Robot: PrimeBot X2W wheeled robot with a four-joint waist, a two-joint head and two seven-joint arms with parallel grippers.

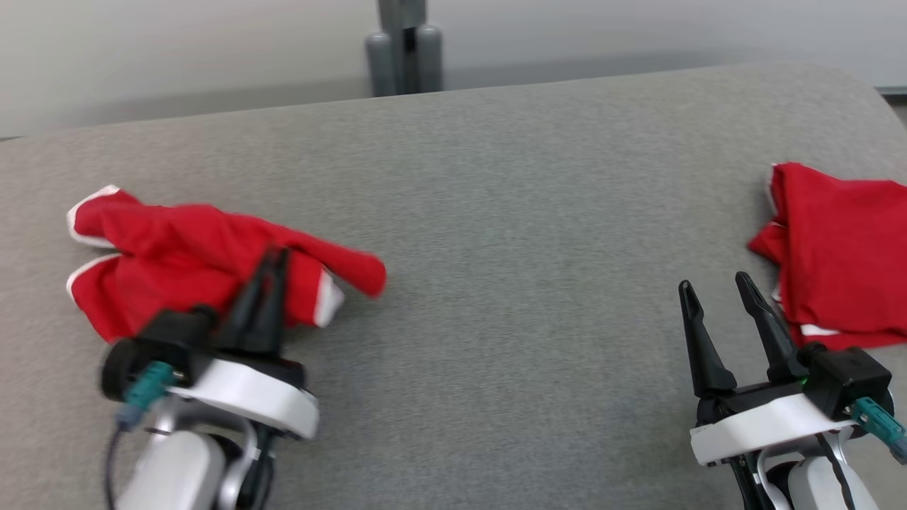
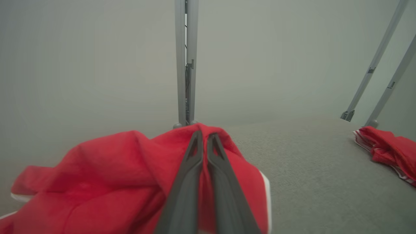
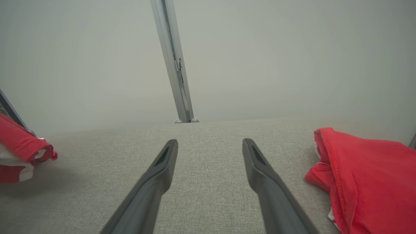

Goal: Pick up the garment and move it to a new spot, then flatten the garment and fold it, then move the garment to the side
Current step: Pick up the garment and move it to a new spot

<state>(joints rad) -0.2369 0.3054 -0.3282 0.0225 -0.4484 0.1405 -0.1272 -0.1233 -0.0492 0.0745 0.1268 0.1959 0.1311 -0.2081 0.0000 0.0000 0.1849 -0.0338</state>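
Lower left, our left gripper point(image 1: 275, 255) pinches the red garment point(image 1: 163, 248) in its jaws; we judge it light, limp, best taken at a fold; right gripper point(image 1: 713, 283) jaws spread.

Bare robotics test lab: grey fabric-covered counter point(image 1: 496, 212), plain pale wall point(image 1: 177, 49), grey metal frame post point(image 1: 405, 42) at top centre.

crumpled red garment point(image 1: 163, 265) w/ white trim, left of grey surface point(image 1: 496, 212), in left claw point(image 1: 276, 253)
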